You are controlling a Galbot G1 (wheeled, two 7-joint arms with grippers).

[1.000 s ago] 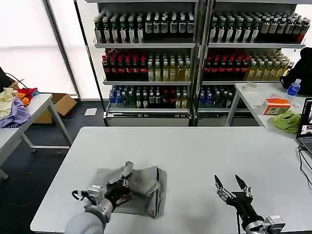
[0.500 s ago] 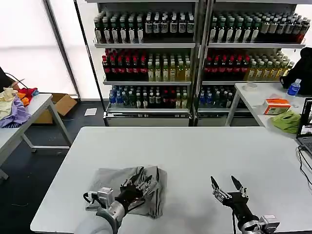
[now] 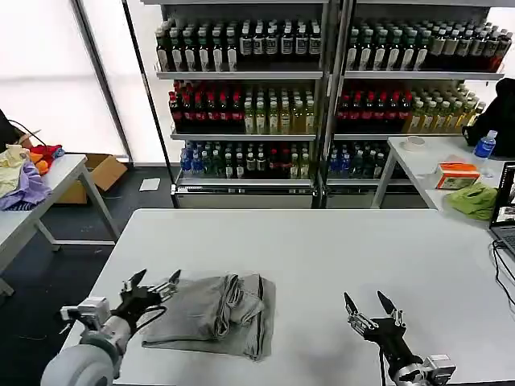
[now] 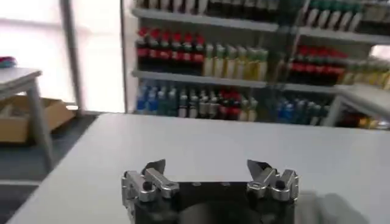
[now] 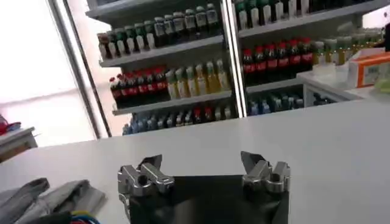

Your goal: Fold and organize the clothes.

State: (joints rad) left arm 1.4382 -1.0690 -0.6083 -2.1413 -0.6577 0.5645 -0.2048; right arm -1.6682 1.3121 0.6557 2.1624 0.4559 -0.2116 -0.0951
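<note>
While both end effectors gape wide, head view shows the folded shirt (image 3: pixel 213 314).

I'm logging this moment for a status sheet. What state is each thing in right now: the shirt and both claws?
Grey shirt: folded into a rumpled bundle, lying on the white table, nothing holding it.
Left claw: open, empty, just off the shirt's left edge.
Right claw: open, empty, over bare table to the right of the shirt, apart from it.
</note>
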